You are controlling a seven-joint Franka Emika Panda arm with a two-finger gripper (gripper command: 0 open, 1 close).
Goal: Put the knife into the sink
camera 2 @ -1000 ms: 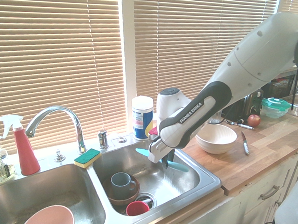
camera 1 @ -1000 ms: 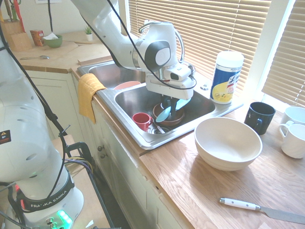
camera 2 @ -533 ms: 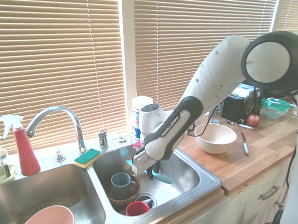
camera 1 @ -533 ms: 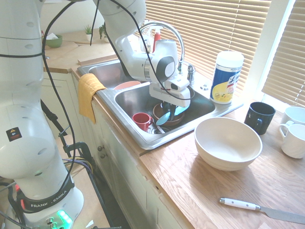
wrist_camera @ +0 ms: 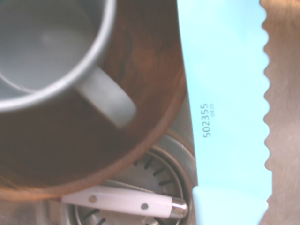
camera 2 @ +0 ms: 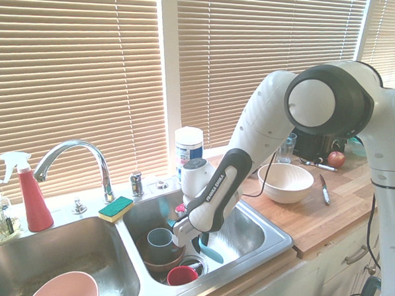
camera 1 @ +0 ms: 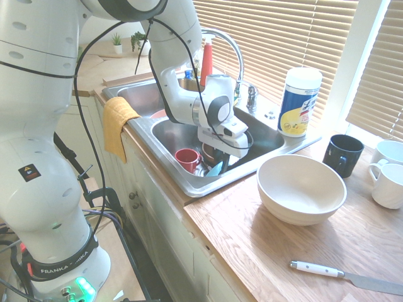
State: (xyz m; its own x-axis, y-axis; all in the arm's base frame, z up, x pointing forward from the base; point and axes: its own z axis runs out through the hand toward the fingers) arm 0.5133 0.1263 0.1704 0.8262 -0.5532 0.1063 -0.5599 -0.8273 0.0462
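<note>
The gripper (camera 2: 201,239) is clamped on the knife (camera 2: 210,253) and hangs low inside the sink (camera 2: 263,224), the turquoise blade slanting down toward the basin floor beside the drain. The wrist view shows the serrated knife (wrist_camera: 225,112) held just beside the drain grate, close to the brown bowl (wrist_camera: 140,117) that holds a grey mug (wrist_camera: 56,51).

The step in hand looks like the release. It would go best if the knife came down onto bare steel at the counter-side half of the basin before the fingers part, so it settles flat rather than tipping onto the crockery.

The basin is crowded (little floor is free): the brown bowl and mug sit mid-basin, a red cup (camera 1: 187,158) stands near the front wall, and a white-handled utensil (wrist_camera: 122,201) lies across the drain. A white bowl (camera 1: 301,189) rests on the counter close to the sink.
</note>
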